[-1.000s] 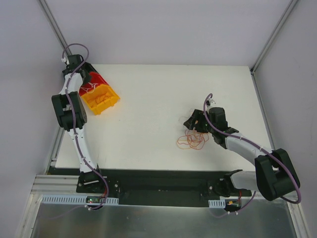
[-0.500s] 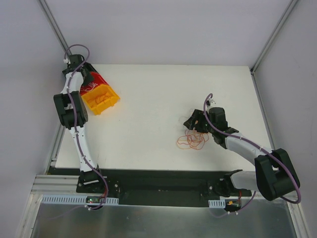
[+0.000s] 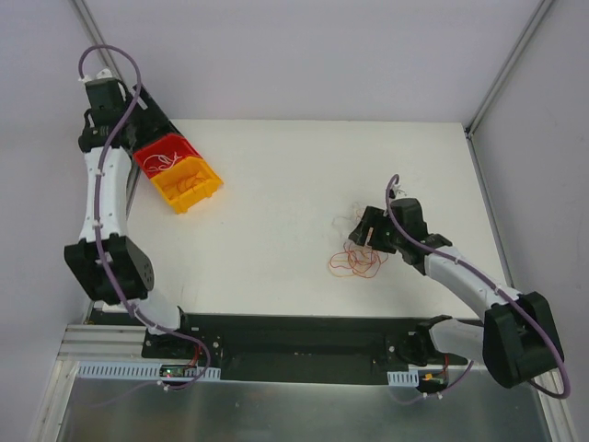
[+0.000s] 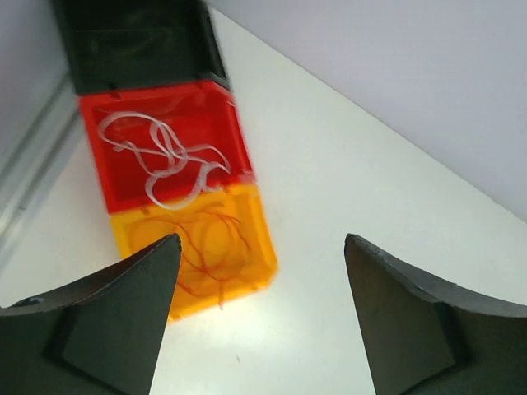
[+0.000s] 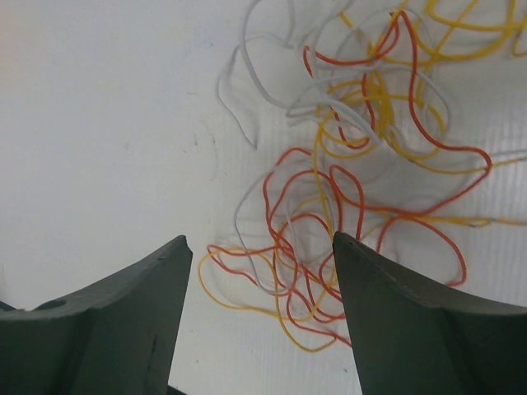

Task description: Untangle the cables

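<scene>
The right gripper (image 5: 259,247) is held open over the tangled cables (image 5: 362,164) on the white table (image 5: 99,123). The left gripper (image 4: 262,243) is held open above a red bin (image 4: 236,140) and an orange bin (image 4: 257,263), in which a white strand (image 4: 165,160) and orange strands (image 4: 206,247) are seen.

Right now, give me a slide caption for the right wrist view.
Open right gripper facing a tangle of red, yellow and white cables on the table.

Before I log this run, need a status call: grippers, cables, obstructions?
Left gripper open, empty, facing the red bin and yellow bin. Right gripper open over the cables, tangled on the table, none gripped. Nothing blocking them.
</scene>
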